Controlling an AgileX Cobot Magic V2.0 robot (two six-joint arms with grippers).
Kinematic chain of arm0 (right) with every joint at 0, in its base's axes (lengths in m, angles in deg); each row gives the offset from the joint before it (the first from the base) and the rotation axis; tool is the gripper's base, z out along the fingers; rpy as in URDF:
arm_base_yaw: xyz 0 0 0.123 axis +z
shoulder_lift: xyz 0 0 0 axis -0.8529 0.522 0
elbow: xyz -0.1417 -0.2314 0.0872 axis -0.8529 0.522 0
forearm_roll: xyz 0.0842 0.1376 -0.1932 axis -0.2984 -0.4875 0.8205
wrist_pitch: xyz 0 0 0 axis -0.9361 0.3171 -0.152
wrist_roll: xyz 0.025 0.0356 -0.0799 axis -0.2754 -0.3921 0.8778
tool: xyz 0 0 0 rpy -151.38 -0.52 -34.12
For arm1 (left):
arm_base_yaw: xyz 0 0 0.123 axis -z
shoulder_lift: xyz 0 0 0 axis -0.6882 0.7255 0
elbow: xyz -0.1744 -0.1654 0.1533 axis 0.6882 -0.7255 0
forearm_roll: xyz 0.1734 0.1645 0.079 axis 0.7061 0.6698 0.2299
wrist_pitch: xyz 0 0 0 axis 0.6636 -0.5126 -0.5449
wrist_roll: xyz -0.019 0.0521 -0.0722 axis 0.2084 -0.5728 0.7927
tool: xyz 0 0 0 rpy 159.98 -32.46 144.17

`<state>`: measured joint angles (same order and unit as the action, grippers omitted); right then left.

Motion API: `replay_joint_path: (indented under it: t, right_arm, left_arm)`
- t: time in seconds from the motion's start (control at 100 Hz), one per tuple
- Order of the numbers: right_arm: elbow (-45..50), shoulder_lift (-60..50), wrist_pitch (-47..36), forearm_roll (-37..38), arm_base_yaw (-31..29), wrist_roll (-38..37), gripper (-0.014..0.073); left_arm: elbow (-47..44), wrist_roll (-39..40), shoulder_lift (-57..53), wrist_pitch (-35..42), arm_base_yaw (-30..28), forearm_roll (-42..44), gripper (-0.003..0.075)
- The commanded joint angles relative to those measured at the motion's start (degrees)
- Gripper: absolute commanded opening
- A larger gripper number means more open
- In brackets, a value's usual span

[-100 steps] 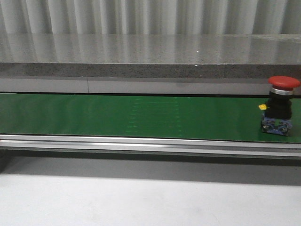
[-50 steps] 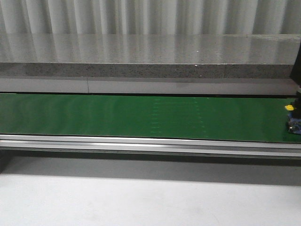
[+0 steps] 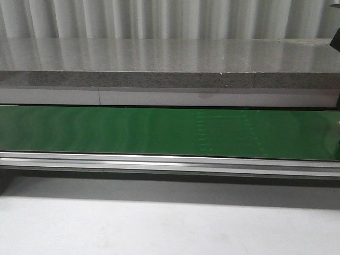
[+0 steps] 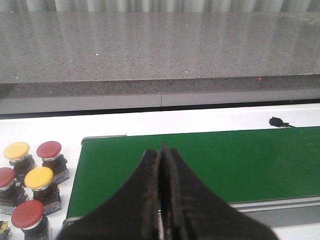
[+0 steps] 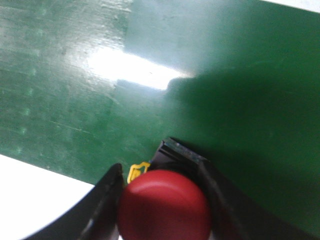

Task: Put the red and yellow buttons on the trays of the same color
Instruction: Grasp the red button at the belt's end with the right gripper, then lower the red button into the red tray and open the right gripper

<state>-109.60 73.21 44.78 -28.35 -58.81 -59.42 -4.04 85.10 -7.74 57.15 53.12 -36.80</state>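
Our right claw [image 5: 162,200] grips a red button [image 5: 164,206] over the belt [image 5: 75,90]; a loose hold could drop it. Left claw [image 4: 161,200] closed, empty.

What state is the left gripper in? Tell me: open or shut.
Shut. In the left wrist view the left gripper shows both fingers pressed together, nothing between them.
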Motion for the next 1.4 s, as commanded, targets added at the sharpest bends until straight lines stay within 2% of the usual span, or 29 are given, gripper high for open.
replay_joint_path:
  t: [0.0,0.25,0.58,0.79,0.93,1.19,1.39]
  right_arm:
    - [-1.9,-2.07,-1.56,-0.41,-0.3,0.76,0.0185]
    - [-7.29,-3.58,-3.23,-0.3,-6.72,0.51,0.0185]
    - [-14.51,-1.33,-5.37,-0.24,-23.17,-4.81,0.0185]
    - [-16.45,4.0,-6.26,-0.24,-30.68,-6.3,0.0185]
    - [-17.26,8.0,-8.1,-0.24,-32.76,-6.43,0.0185]
    - [-17.26,13.69,-15.68,-0.62,-32.8,-6.58,0.0185]
    - [-17.26,17.09,-21.2,-4.63,-32.67,-6.58,0.0185]
  left_arm:
    - [1.37,-0.11,0.42,3.95,0.5,-0.74,-0.002]
    - [1.37,-0.11,0.42,3.95,0.5,-0.74,-0.002]
    - [1.37,-0.11,0.42,3.95,0.5,-0.74,-0.002]
    - [1.37,-0.11,0.42,3.95,0.5,-0.74,-0.002]
    - [1.37,-0.11,0.42,3.95,0.5,-0.74,-0.002]
    - [1.37,-0.11,0.42,3.95,0.5,-0.74,-0.002]
    - [1.37,-0.11,0.42,3.95,0.5,-0.74,-0.002]
